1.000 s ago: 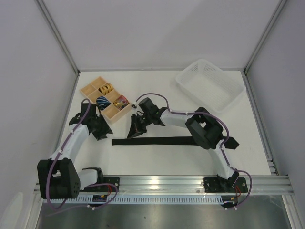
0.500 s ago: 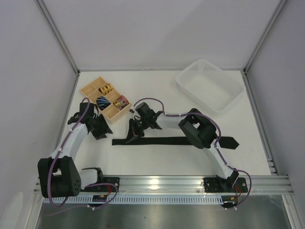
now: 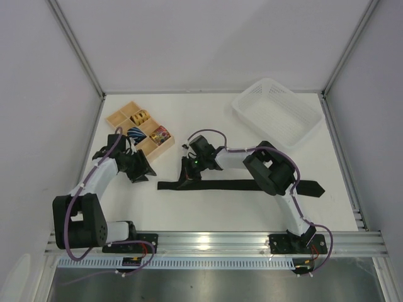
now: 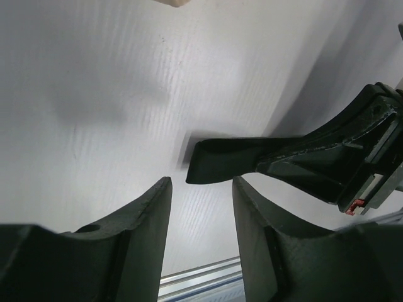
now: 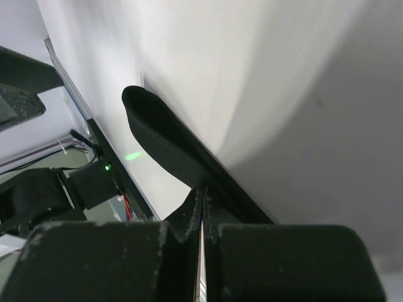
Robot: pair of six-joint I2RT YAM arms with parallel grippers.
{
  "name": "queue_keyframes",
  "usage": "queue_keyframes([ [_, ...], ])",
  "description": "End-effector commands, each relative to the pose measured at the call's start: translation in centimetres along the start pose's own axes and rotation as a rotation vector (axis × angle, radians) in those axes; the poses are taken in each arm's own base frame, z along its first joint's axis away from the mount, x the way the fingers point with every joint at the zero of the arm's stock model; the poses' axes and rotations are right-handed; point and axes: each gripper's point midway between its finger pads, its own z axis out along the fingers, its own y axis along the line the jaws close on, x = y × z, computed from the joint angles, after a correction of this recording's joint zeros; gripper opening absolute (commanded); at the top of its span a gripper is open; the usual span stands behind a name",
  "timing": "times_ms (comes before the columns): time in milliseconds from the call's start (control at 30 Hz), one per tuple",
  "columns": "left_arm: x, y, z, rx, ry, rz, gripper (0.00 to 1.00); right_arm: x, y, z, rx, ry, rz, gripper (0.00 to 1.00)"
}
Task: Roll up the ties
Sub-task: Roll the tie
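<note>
A plain black tie [image 3: 239,185] lies flat across the table, narrow end to the left and pointed wide end at the right. My right gripper [image 3: 187,181] is shut on the tie a little in from its narrow end. In the right wrist view the closed tips [image 5: 203,192] pinch the strip's edge [image 5: 164,135]. My left gripper [image 3: 143,171] is open just left of the tie's narrow end. In the left wrist view its jaws [image 4: 201,184] hold nothing, and the tie's end [image 4: 220,160] lies just ahead of them.
A wooden compartment box [image 3: 119,118] stands at the back left, holding three rolled patterned ties: yellow [image 3: 140,116], blue [image 3: 135,133] and red [image 3: 160,134]. A white basket [image 3: 277,113] sits at the back right. A metal rail [image 3: 214,239] runs along the near edge.
The right gripper shifted right and nearer, and the tie slid right with it. The left gripper moved right, following the tie's narrow end.
</note>
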Motion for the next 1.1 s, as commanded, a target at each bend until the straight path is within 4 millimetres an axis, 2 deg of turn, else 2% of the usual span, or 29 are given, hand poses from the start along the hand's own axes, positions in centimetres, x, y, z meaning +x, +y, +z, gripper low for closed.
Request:
queue_keyframes([
  [0, -1.2, -1.9, 0.1, 0.111, 0.003, 0.058, 0.50, 1.1, -3.5, -1.3, 0.114, -0.013, 0.007, 0.00],
  [200, -0.4, -3.5, 1.6, 0.244, 0.100, 0.099, 0.45, 1.6, -3.6, -2.1, 0.073, -0.002, 0.029, 0.00],
  [400, 1.4, -2.9, 3.5, 0.251, 0.183, 0.091, 0.46, 0.5, -2.7, -2.1, 0.033, -0.010, 0.026, 0.00],
  [533, 2.5, -2.6, 4.5, 0.234, 0.227, 0.067, 0.52, 0.0, -2.5, -2.1, 0.024, -0.019, 0.029, 0.00],
  [767, 3.5, -2.1, 5.2, 0.223, 0.287, 0.049, 0.54, -0.5, -2.5, -1.9, 0.011, -0.022, 0.037, 0.00],
  [967, 4.9, -2.4, 5.8, 0.207, 0.336, 0.090, 0.53, -0.7, -2.3, -1.8, 0.003, -0.028, 0.043, 0.00],
  [1067, 4.8, -2.5, 5.8, 0.204, 0.329, 0.095, 0.45, -0.9, -2.3, -1.7, 0.010, -0.035, 0.044, 0.00],
])
